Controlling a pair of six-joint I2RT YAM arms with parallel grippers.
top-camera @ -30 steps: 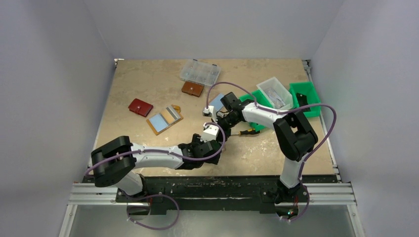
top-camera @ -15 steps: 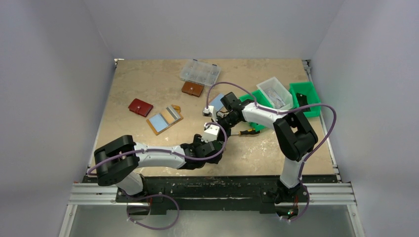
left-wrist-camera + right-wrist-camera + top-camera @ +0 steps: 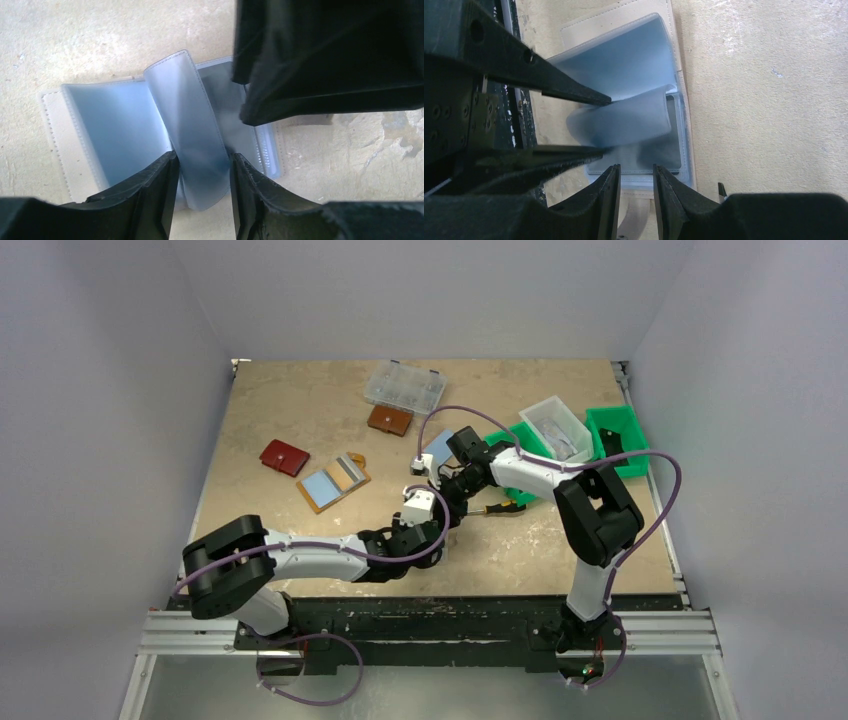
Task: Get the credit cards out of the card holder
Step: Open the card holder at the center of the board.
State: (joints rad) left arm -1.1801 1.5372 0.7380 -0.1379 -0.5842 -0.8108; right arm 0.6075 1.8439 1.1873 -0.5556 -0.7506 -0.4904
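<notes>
Left hand is closing around a translucent plastic sleeve, curled upright between its fingers, and the card holder lies open on the counter right beneath it. Right hand sits over the holder's edge, fingers slightly apart; whether it's gripping, I cannot tell.

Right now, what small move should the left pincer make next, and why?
Probably close a little more to grip the sleeve. The left pincer is still closing around that curled sleeve, and the right pincer stands over the edge of the holder, so lifting should then uncover the dark pocket beneath.
</notes>
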